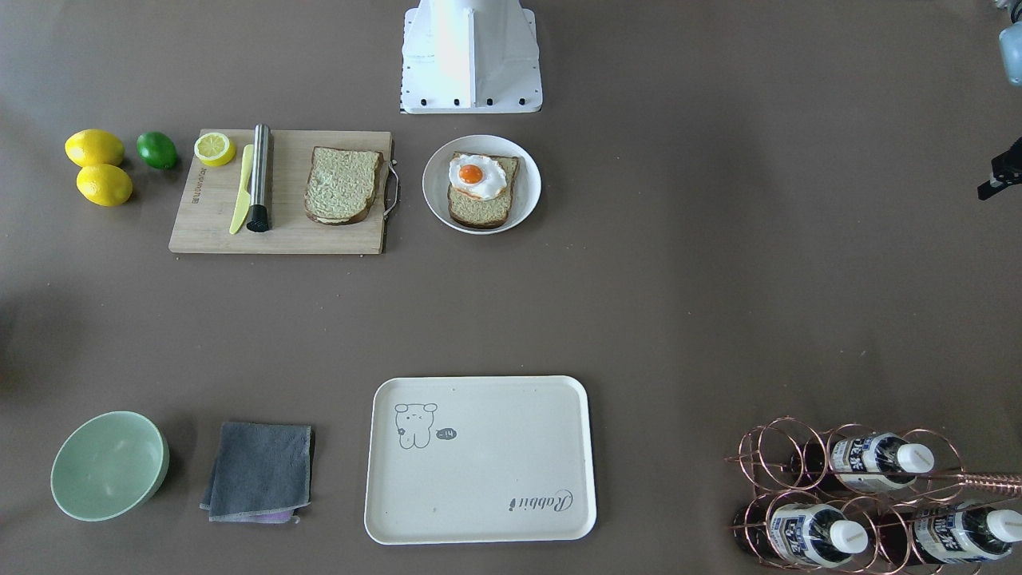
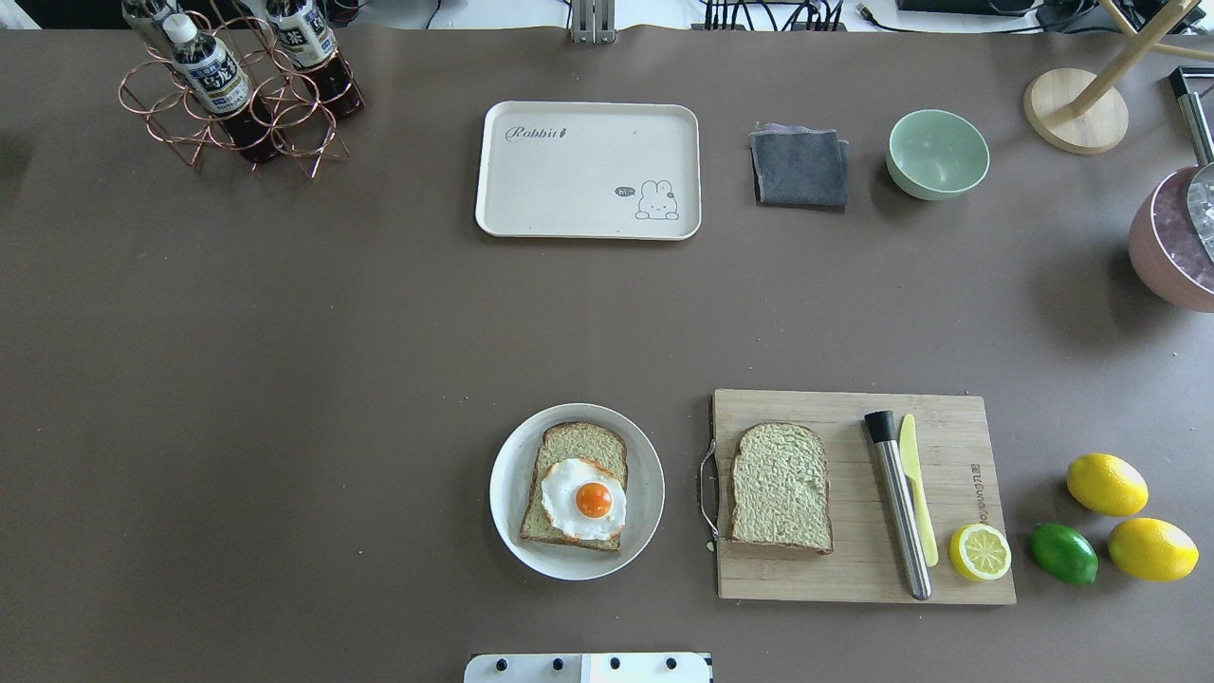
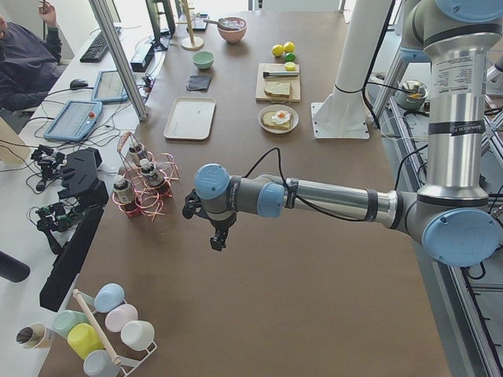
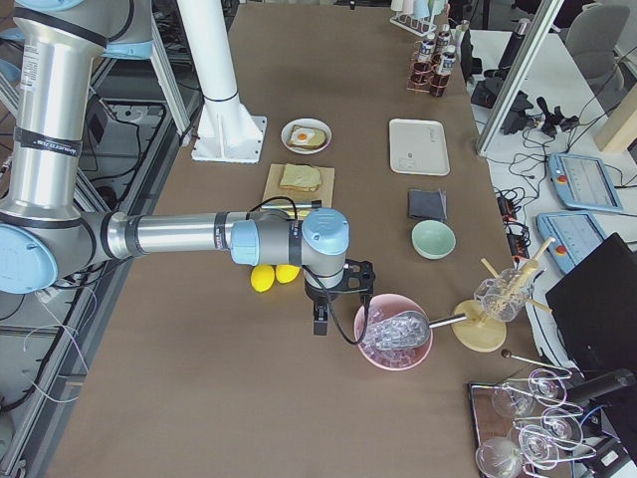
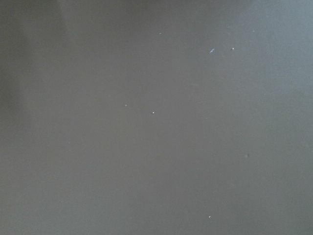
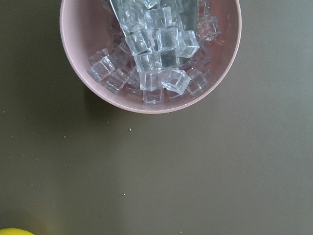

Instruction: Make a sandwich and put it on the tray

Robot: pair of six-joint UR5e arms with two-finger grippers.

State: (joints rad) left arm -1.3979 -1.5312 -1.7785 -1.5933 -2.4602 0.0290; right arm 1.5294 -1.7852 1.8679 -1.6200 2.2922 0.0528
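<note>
One bread slice (image 2: 780, 487) lies on the bamboo cutting board (image 2: 948, 569). The other bread slice (image 2: 579, 446) lies in the white round dish (image 2: 512, 493) with the fried egg (image 2: 585, 498) on top. The cream tray (image 2: 588, 169) lies bare at the table's far side. My left gripper (image 3: 216, 236) hangs over bare table near the bottle rack, far from the food. My right gripper (image 4: 320, 317) hangs beside a pink bowl of ice cubes (image 6: 146, 54). I cannot tell whether either gripper is open or shut.
On the board lie a steel cylinder (image 2: 899, 503), a yellow knife (image 2: 916, 493) and a lemon half (image 2: 980, 552). Two lemons (image 2: 1129, 517) and a lime (image 2: 1064, 553) lie beside it. A grey cloth (image 2: 800, 168), green bowl (image 2: 937, 154) and bottle rack (image 2: 237, 85) stand at the back.
</note>
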